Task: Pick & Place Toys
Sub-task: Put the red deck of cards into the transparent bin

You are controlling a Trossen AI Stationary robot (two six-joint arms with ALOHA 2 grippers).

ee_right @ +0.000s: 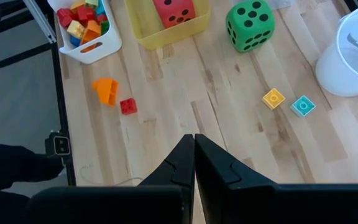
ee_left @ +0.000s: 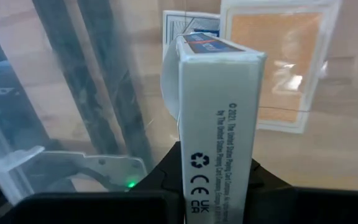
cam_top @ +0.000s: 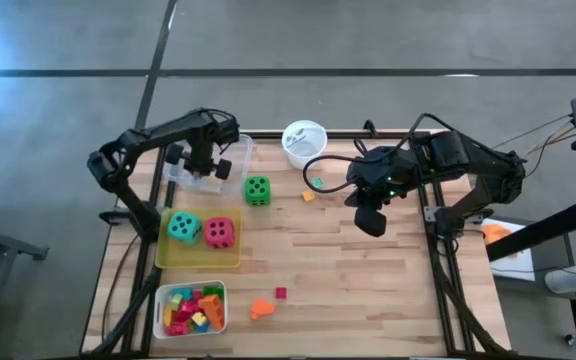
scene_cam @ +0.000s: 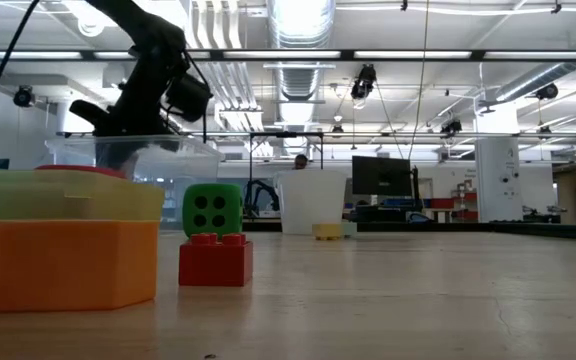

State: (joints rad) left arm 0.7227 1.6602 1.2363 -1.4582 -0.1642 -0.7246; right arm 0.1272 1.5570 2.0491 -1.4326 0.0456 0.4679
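Card pack (ee_left: 219, 118) pinched upright in left end effector (ee_left: 216, 180) over clear tray (cam_top: 230, 172); right end effector (ee_right: 194, 163), pressed together, idles at three o'clock.

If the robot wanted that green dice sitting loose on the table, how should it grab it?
From straight above, I'd guess. The green dice sits flat on the wood, clear of the yellow tray and the clear tray. Two opposite flat side faces are free, so fingers could close squarely on those, across its middle.

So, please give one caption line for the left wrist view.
Left gripper shut on a white card pack above the clear plastic tray.
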